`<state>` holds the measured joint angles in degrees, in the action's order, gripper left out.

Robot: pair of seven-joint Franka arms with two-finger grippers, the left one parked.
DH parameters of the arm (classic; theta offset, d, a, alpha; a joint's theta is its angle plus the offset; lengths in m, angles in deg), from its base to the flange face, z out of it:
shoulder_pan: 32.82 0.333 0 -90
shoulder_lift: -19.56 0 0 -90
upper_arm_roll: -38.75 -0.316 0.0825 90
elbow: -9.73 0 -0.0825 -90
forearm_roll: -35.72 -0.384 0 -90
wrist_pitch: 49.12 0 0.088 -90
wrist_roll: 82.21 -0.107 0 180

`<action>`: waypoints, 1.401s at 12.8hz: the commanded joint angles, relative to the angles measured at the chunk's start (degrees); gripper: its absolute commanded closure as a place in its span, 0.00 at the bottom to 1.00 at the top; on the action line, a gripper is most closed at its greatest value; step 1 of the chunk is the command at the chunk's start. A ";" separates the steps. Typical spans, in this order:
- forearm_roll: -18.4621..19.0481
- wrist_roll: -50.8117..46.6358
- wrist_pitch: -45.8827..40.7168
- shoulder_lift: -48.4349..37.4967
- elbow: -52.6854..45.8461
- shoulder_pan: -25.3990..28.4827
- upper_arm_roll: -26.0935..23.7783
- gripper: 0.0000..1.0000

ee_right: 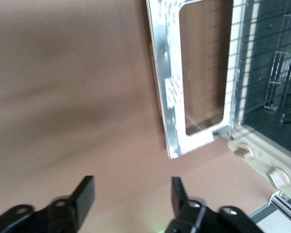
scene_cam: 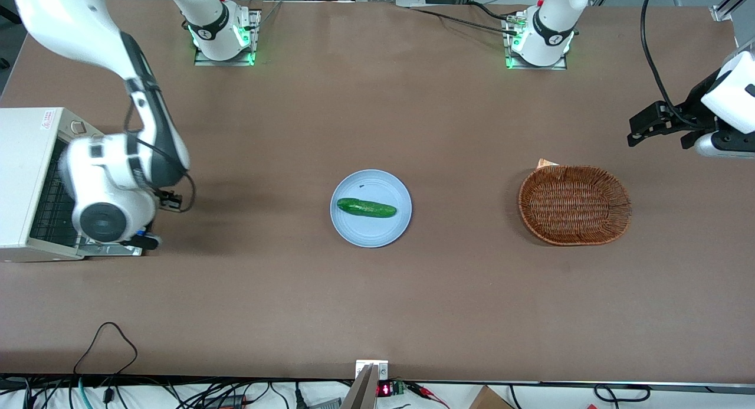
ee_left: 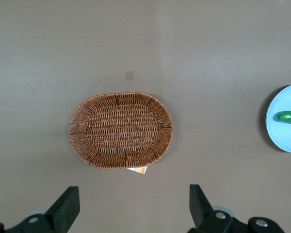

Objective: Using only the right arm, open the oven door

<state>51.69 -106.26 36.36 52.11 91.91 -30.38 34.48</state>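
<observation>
We are seeing the blue plate point(scene_cam: 370, 232) with the cucumber point(scene_cam: 365, 208) lying on it at the middle of the brown worktop point(scene_cam: 377, 303), and the wicker basket point(scene_cam: 574, 205) sitting toward the parked arm's end. At the working arm's end, the oven door point(ee_right: 191, 73) is lying folded down flat in front of the white oven point(scene_cam: 23, 179), its wire rack showing. The right arm point(scene_cam: 118, 179) is hanging over it. The gripper point(ee_right: 131, 194) is hovering above bare worktop just beside the door, its fingers point(ee_right: 85, 194) spread wide and holding nothing.
</observation>
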 commanded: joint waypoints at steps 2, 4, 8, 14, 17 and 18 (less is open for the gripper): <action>-8.92 7.34 -6.46 -6.60 -1.76 -2.53 -0.03 0.00; -14.71 8.57 -6.91 -10.91 -1.76 -3.76 -0.03 0.00; -18.96 9.63 -4.80 -16.01 -1.50 -3.77 -0.56 0.00; -19.32 17.62 17.46 -33.57 21.47 5.46 9.72 0.00; -19.05 18.51 18.85 -34.22 22.23 5.37 9.55 0.00; -19.05 18.51 18.67 -34.22 22.15 5.37 9.55 0.00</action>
<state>33.47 -88.73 53.69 19.65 111.82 -25.89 43.28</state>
